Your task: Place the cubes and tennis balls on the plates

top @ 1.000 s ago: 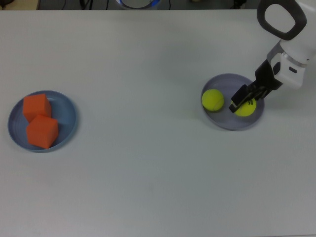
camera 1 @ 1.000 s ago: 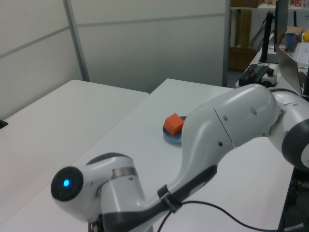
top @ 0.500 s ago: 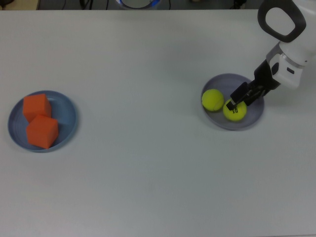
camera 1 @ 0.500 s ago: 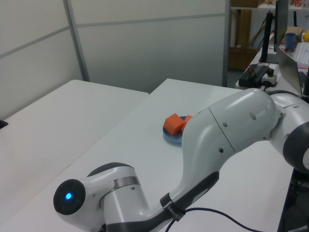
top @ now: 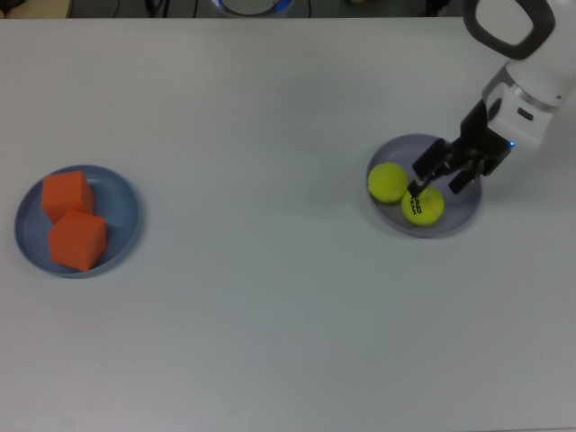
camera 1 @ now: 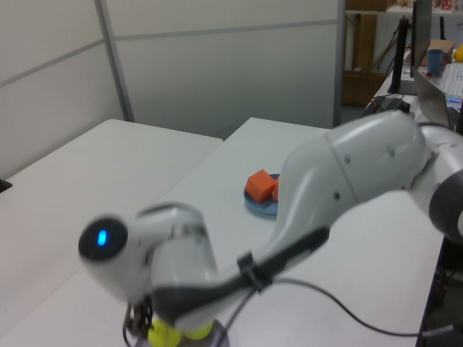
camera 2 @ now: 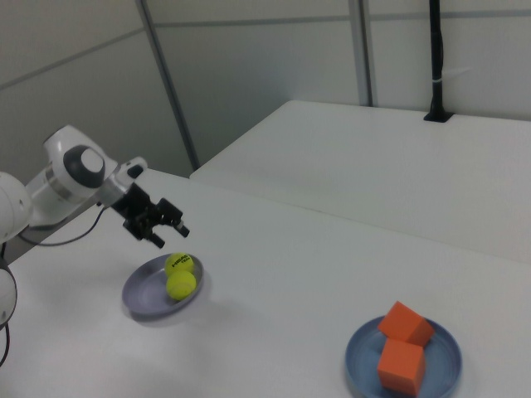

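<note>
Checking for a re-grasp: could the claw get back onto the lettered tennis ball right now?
Probably yes. The claw is open just above the lettered tennis ball, nothing between; only the plain ball crowds one side.

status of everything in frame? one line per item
gripper: open, empty, above the lavender plate
lettered tennis ball: on the lavender plate, released
plain tennis ball: on the lavender plate, touching the other ball
lavender plate: holds both balls
orange cubes: both on the blue plate
blue plate: holds both cubes

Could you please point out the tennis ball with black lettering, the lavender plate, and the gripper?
lettered tennis ball (top: 422, 206), top view, its upper surface
lavender plate (top: 460, 219), top view, bare rim
gripper (top: 438, 181), top view, midway between fingertips
</note>
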Controlling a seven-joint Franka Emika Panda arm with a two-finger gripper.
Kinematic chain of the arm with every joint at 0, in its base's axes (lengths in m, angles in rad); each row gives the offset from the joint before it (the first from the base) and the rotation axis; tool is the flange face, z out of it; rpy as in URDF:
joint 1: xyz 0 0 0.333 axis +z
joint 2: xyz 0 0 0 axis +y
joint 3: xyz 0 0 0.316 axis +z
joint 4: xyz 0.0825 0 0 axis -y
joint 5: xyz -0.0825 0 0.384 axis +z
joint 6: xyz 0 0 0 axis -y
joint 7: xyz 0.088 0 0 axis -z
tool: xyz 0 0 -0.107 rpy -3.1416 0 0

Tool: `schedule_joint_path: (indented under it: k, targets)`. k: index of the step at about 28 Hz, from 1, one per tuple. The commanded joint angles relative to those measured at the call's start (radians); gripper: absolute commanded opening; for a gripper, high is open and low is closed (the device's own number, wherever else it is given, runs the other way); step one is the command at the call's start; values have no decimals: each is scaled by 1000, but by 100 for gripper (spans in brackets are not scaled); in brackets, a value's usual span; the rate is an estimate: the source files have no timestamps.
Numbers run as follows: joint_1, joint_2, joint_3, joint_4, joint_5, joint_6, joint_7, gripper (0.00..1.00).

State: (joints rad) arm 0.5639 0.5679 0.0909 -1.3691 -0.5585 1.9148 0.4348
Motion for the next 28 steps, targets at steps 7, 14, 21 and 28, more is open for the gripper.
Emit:
schedule_joint_path:
  k: [7,14,21,28]
  targets:
    - [-222,-224,-6,-18,210,-3,-31,100]
    - [-416,-350,-8,-13,346,-57,-94,100]
    - [-553,-437,-8,-15,468,-262,-234,100]
    - [-624,-468,-8,-15,480,-356,-320,100]
